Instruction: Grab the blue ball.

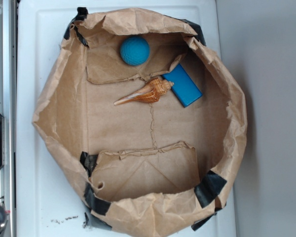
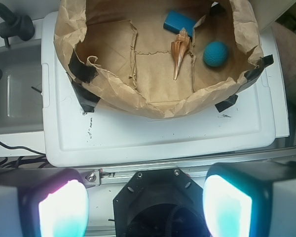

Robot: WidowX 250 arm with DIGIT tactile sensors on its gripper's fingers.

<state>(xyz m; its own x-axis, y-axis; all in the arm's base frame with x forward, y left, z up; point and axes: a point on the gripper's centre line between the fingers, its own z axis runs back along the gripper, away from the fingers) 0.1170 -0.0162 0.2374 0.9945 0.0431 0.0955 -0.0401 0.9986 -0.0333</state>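
While the end effector point(image 2: 145, 207) hangs well back from the work area with its two pads spread wide and nothing between them, the task appears not yet begun: no approach made, no contact, the whole reach and grasp outstanding.

Nearest the arm in the wrist view lies the white counter point(image 2: 158, 136), bare apart from some dark specks. On it stands a shallow brown paper container point(image 2: 153, 106), its crumpled walls folded up and patched with black tape point(image 2: 83, 69) at the corners.

Contents, three items, all toward the far half of the floor:
- a tan spiral shell point(image 2: 179, 52), lying flat, its point toward the arm;
- a flat bright-blue block point(image 2: 177, 20), just beyond the shell's broad end, apparently touching it;
- the blue ball point(image 2: 216, 53), beside the shell but apart from it, close against the container wall.

The ball is unobstructed from above; the adjacent wall may crowd one pad.
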